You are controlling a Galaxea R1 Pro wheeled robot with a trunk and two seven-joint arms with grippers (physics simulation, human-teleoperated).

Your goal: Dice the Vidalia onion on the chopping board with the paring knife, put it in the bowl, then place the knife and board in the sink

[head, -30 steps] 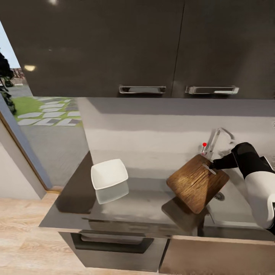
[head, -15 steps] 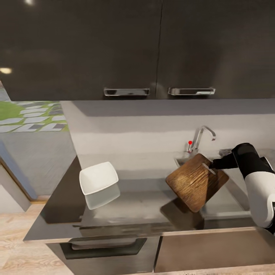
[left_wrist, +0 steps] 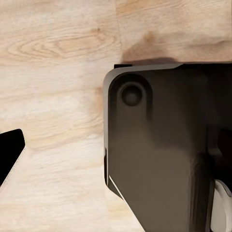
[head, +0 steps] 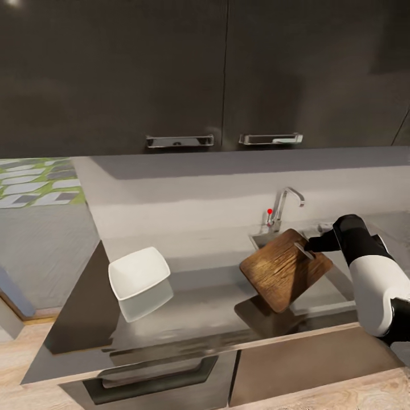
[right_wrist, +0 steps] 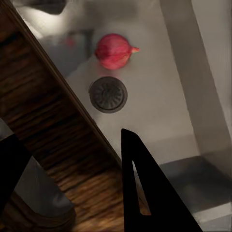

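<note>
My right gripper is shut on the rim of the chopping board, a dark brown wooden board held tilted above the sink's left edge. In the right wrist view the board lies between the two black fingers. Below it the reddish onion rests on the basin floor beside the round drain. The white bowl stands on the dark countertop to the left. The small grey patch by the fingers is the board's handle slot.
A chrome tap with a red knob stands behind the sink. Dark wall cabinets hang over the counter. The left wrist view looks down on pale wood floor, the robot's dark base and one black fingertip.
The camera has swung right, so bowl, tap and counter slid left in the picture. The held board has shifted right relative to the tap, further over the sink.
</note>
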